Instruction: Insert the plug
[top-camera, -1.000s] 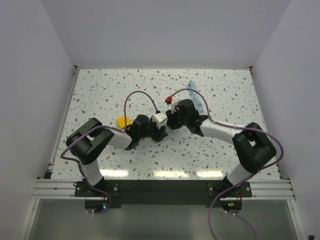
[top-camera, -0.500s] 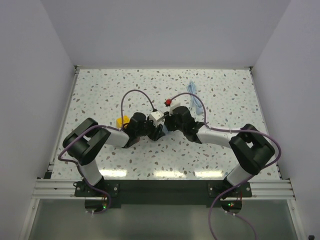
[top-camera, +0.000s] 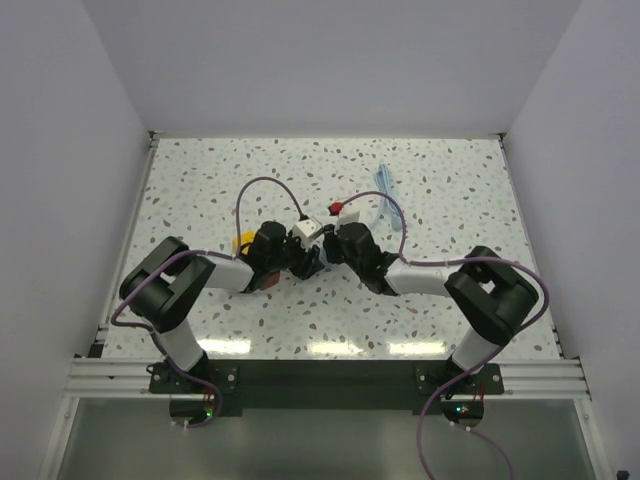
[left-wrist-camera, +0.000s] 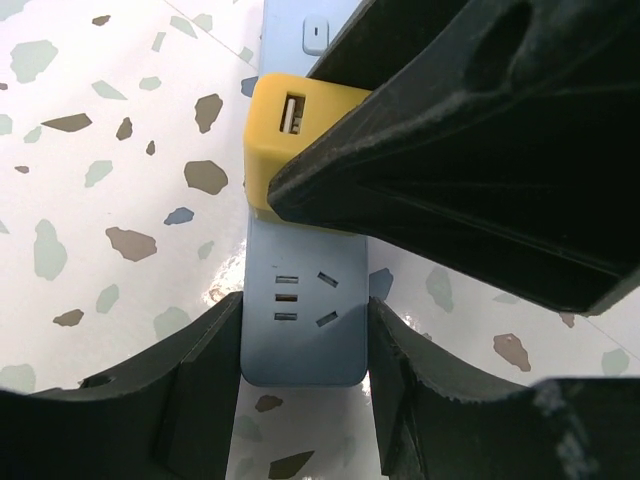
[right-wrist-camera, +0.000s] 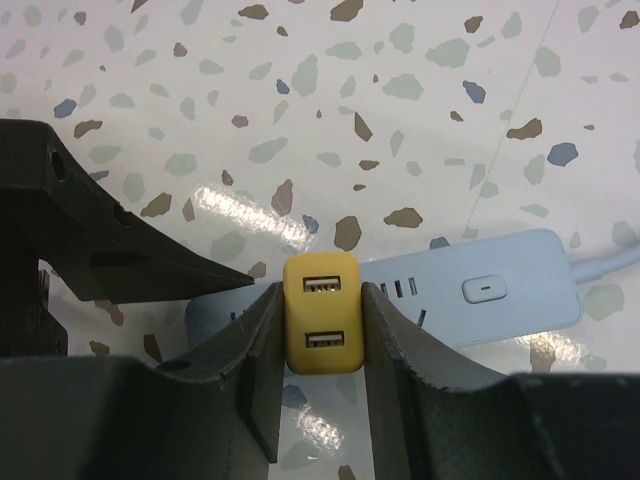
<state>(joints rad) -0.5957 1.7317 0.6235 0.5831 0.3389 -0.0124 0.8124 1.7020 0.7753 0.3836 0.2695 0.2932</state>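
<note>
Plug (right-wrist-camera: 320, 330): yellow, right over the blue power strip (right-wrist-camera: 500, 290) | left tool (left-wrist-camera: 305, 330): hugs the strip's end from both sides | right tool (right-wrist-camera: 320, 300): squeezes the plug | speckled surface (right-wrist-camera: 420, 120) below

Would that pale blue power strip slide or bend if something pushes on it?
The power strip looks like a rigid flat slab, so probably no bending. On the glossy table it would likely slide, which may be why the left gripper grips it.

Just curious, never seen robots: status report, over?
Left jaws clamp power strip. Right jaws shut on yellow plug, at the strip; seating unclear. Nothing blocking seen.
</note>
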